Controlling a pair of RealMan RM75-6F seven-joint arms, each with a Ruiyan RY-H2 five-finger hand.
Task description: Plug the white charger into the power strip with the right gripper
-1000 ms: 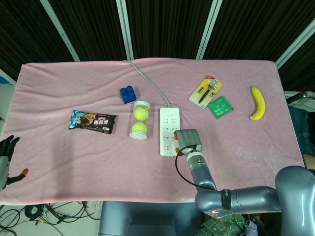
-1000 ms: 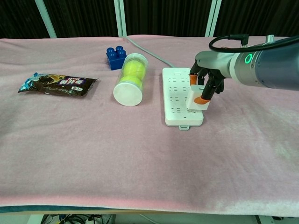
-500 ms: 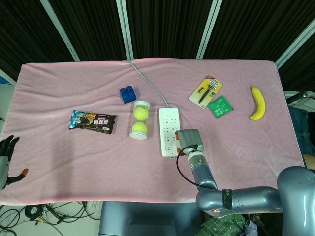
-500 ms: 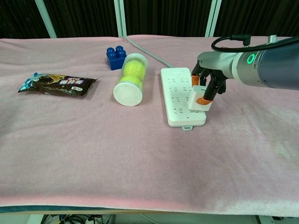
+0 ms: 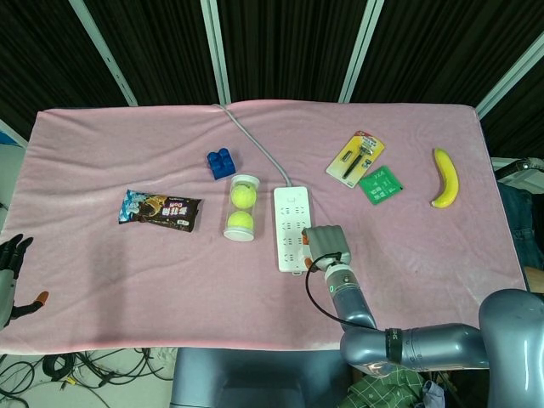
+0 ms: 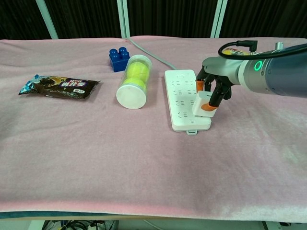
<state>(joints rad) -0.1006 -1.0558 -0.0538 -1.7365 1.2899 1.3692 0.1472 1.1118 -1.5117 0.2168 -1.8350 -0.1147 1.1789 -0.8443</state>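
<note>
The white power strip (image 6: 183, 98) (image 5: 290, 226) lies in the middle of the pink cloth, its grey cable running to the far edge. My right hand (image 6: 213, 89) (image 5: 326, 246) holds the white charger (image 6: 202, 106) between its orange-tipped fingers, and the charger stands on the near right part of the strip. In the head view the hand's grey back hides the charger. I cannot tell whether the prongs sit in a socket. My left hand (image 5: 12, 274) hangs off the table's left edge, fingers apart and holding nothing.
A clear tube of tennis balls (image 6: 134, 81) lies just left of the strip, a blue block (image 6: 119, 58) behind it. A snack bar (image 6: 58, 86) lies far left. A carded tool (image 5: 358, 157), green card (image 5: 380, 184) and banana (image 5: 444, 177) lie at the right.
The strip's near end has swung slightly right under the hand. The right hand stays on the charger, moving a touch right.
</note>
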